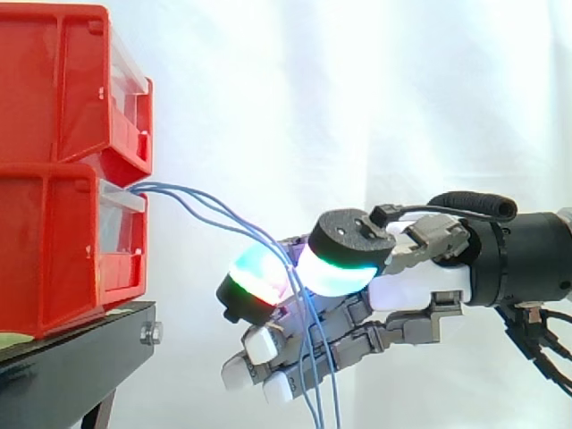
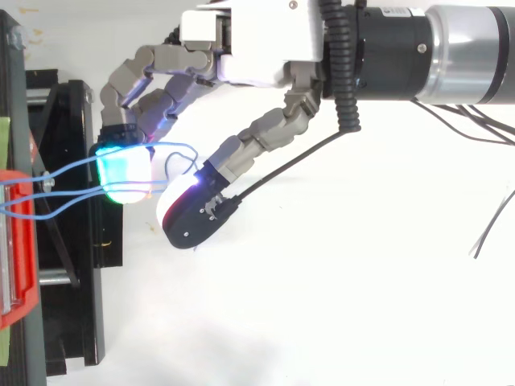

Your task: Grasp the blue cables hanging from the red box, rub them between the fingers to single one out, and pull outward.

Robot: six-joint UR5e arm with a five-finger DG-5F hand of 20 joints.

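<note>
Several thin blue cables (image 1: 214, 210) leave the front of the lower red bin (image 1: 54, 250) and arc right and downward. The hand (image 1: 411, 286) reaches in from the right, level with that bin. The cables run between its thumb pad (image 1: 344, 268), which glows green-white, and a curled finger pad (image 1: 255, 286) glowing green and red, then hang loose below the hand. From above, the blue cables (image 2: 64, 170) stretch from the red bin (image 2: 20, 241) to the cyan-green pad (image 2: 125, 173) facing the thumb pad (image 2: 189, 217). The hand (image 2: 257, 40) is shut on the cables.
A second red bin (image 1: 63, 80) sits on top of the lower one. Both rest on a black stand (image 1: 80, 349) whose front edge ends just left of the hand. A white curtain lies behind, with open room to the right of and below the hand.
</note>
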